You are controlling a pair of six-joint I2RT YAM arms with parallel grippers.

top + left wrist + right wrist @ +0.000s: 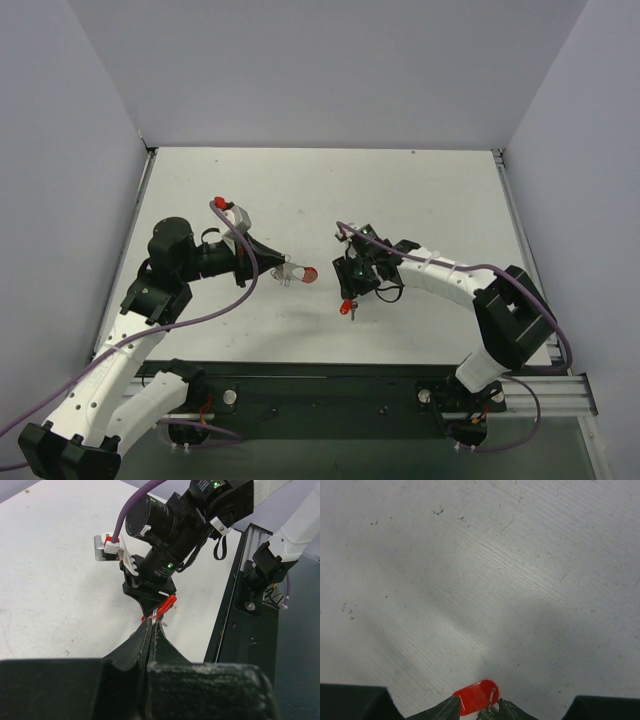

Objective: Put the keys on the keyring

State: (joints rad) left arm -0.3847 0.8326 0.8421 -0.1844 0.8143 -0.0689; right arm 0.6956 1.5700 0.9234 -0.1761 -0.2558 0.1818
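Observation:
My left gripper (283, 268) is shut on the keyring (303, 272), held well above the table (320, 190), with the red part sticking out toward the right arm. In the left wrist view the silvery loop (155, 613) is pinched at the tips of that gripper (153, 621). The red band shows just beyond them. My right gripper (347, 298) points down a short way to the right. The key (345, 308) is at its tips. In the right wrist view the key's red head (475, 696) sits just beyond the fingers of the right gripper (479, 711), which are still closing.
A black mounting rail (330, 385) runs along the near edge of the table. Grey walls close off the back and both sides. The right arm's wrist (165, 555) fills the space just beyond the left gripper's tips.

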